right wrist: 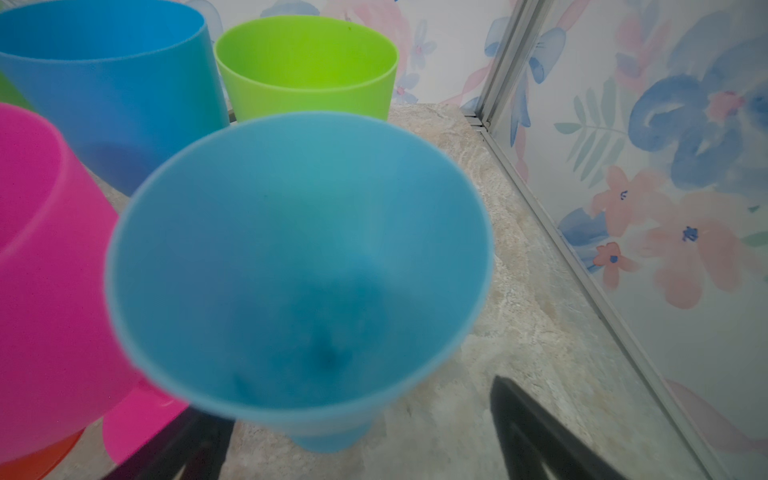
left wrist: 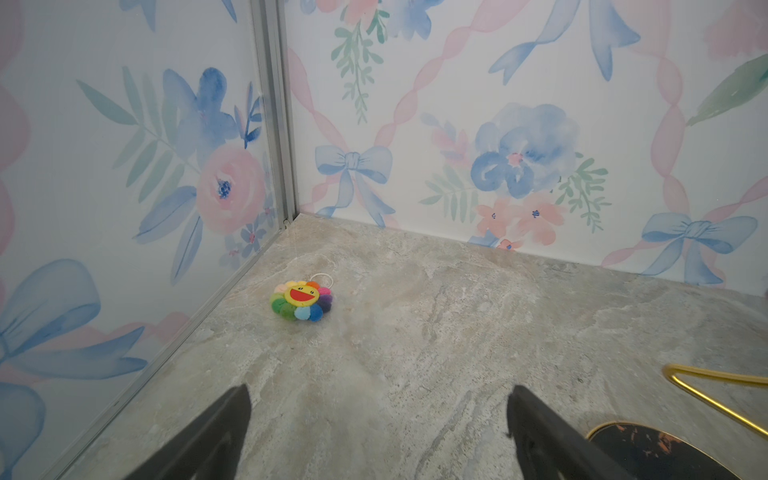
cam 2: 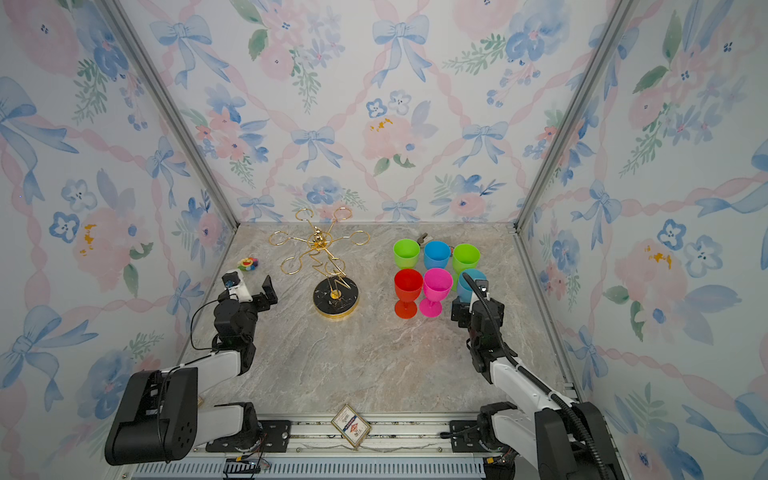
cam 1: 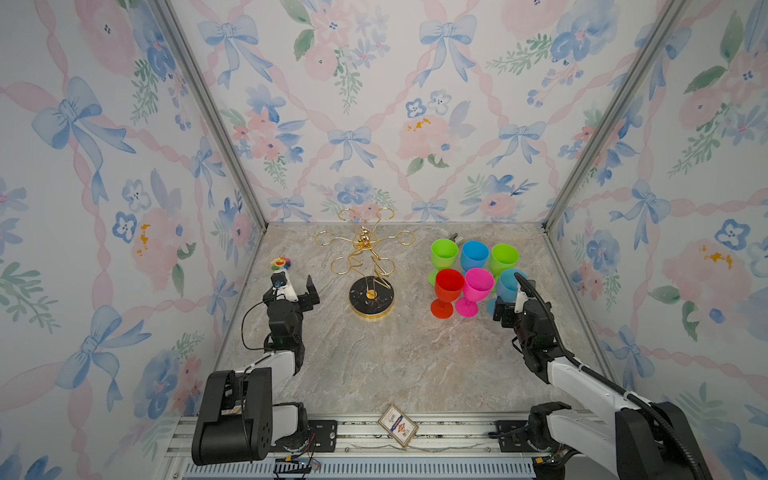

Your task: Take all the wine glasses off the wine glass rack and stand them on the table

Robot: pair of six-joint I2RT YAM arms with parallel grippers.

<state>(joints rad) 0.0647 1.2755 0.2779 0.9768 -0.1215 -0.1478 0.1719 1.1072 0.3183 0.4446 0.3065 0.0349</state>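
Item: wine glass rack [cam 1: 371, 266]; gold wire on a black round base; it is standing upright toward the back of the marble tabletop [cam 1: 415, 365], left of centre in both top views; all six of its loops are showing bare, with no glass hanging from any.

Item: light-blue wine glass [right wrist: 299, 257]; it is standing upright on the tabletop at the right, nearest the right arm, in a cluster with a pink glass [cam 1: 478, 284], a red glass [cam 1: 449, 286], two green glasses [cam 1: 444, 251] and a darker blue glass [cam 1: 473, 253]; all six are standing well apart from the rack.

Item: right gripper [right wrist: 357, 440]; its jaws are standing spread wide on either side of the light-blue glass's bowl and are pinching nothing; whether a finger is touching the bowl cannot be told.

Item: left gripper [left wrist: 382, 419]; it is hovering just left of the rack's base, jaws spread wide and empty, facing a rainbow flower toy [left wrist: 302, 302] near the left wall.

Step, as judged: the task is looking done, with the right arm still at the light-blue glass.

Next move, as judged: the right arm is needing only to back away from the light-blue glass, jaws open, without brushing the pink glass close beside it.
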